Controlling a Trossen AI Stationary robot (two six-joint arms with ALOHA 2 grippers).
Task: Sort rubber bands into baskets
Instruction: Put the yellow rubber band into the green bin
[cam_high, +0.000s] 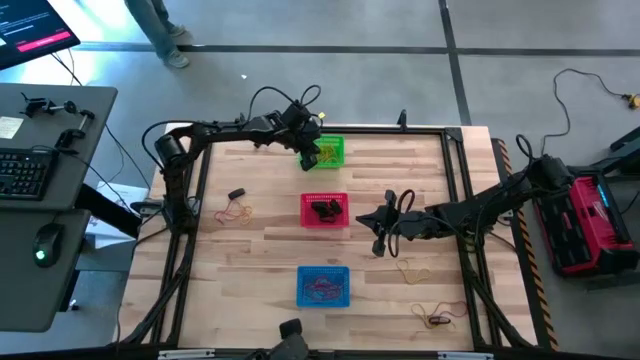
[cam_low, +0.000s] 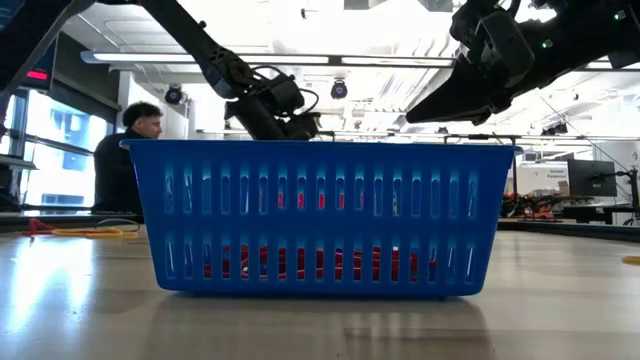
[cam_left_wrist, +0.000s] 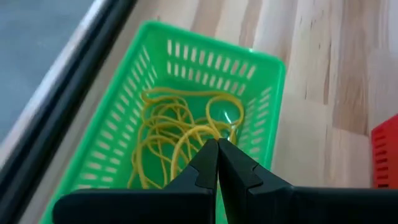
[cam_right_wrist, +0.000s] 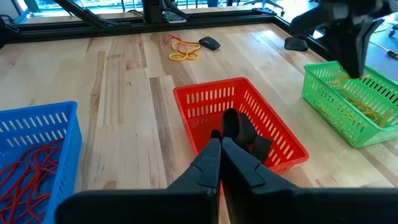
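Note:
Three baskets stand in a row down the table's middle. The green basket (cam_high: 338, 145) at the far end holds yellow rubber bands (cam_left_wrist: 158, 134). The red basket (cam_high: 306, 199) in the middle holds black ones (cam_right_wrist: 241, 129). The blue basket (cam_high: 301, 271) at the near end holds red ones (cam_right_wrist: 28, 169). My left gripper (cam_left_wrist: 217, 144) hangs shut over the green basket, with a bright yellow band at its tips. My right gripper (cam_right_wrist: 221, 142) is shut on nothing, just to the right of the red basket. My left gripper pinches a yellow rubber band (cam_left_wrist: 200, 132) between the very tips of its two fingers. The fingers slant down from the table's left and far side. The band hangs slack below them, over the bands lying in the green basket; the fingers hide the spot of contact itself.
Loose yellow and orange bands (cam_high: 237, 211) lie left of the red basket beside a small black object (cam_high: 236, 194). More loose bands lie on the right side (cam_high: 415, 268) and near the front right (cam_high: 437, 318). A dark frame rail (cam_high: 300, 127) borders the table. A person (cam_low: 125, 150) stands beyond it.

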